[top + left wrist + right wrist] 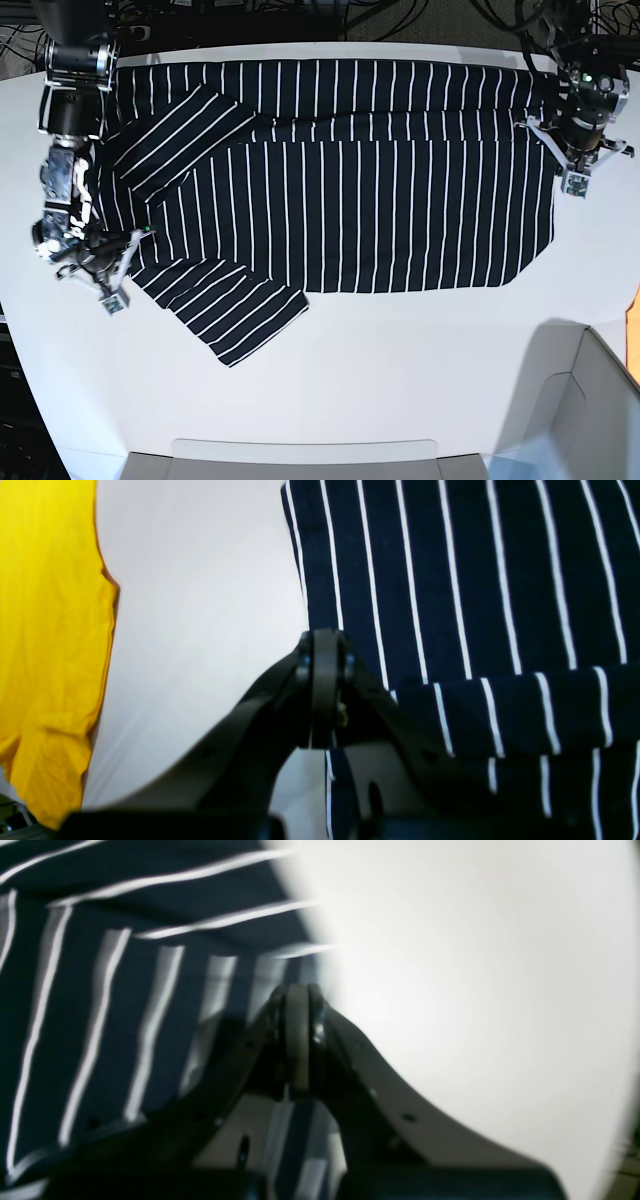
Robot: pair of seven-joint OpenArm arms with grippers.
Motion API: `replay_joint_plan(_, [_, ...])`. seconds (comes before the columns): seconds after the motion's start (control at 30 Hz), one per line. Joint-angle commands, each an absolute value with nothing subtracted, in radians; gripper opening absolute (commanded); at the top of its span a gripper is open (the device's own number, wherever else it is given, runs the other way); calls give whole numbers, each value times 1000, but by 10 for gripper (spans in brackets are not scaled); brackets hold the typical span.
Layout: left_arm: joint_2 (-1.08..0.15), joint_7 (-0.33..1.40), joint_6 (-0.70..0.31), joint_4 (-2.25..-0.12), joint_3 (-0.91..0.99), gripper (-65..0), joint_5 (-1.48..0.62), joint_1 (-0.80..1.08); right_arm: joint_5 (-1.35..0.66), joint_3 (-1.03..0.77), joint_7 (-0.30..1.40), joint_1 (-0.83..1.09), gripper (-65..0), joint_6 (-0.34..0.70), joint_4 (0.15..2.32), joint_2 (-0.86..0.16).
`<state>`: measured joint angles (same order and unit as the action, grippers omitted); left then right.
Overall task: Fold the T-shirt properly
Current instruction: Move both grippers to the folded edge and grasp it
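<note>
T-shirt (350,200) lies spread on the white worktop (400,380), its long axis across the base view, one sleeve folded in over the body at the far left and the other sticking out toward the near edge. The left gripper (325,690) has its jaws pressed together at the shirt's side edge on the base view's right, seemingly pinching the cloth. The right gripper (298,1040) is likewise fully closed at the opposite edge, with striped cloth running between its fingers. My judgement: a fold has been started, with both edges pinched. Next calls for lifting both ends together and carrying them evenly across the body, keeping the cloth taut. A yellow cloth (50,645) lies beside the worktop.
</note>
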<state>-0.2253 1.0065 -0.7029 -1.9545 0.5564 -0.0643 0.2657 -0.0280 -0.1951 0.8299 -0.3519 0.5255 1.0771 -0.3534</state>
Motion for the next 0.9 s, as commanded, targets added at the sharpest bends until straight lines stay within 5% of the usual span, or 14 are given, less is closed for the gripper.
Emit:
replay_joint_plan(0.0, [-236, 1017, -698, -1969, 561, -650, -68, 255, -28, -186, 809, -417, -650, 516, 1036, -383])
replay_joint_plan(0.27, [-157, 1024, -698, -1963, 562, -650, -65, 240, -28, -148, 829, -380, -650, 516, 924, -406])
replay_joint_plan(0.6, [-142, 1029, -698, -1928, 561, -650, -62, 156, -35, -202, 935, 2, -650, 516, 1403, -475])
replay_joint_plan(0.87, [-140, 1029, -698, -1919, 561, -650, -67, 143, -36, -314, 934, -113, -650, 521, 1526, -421])
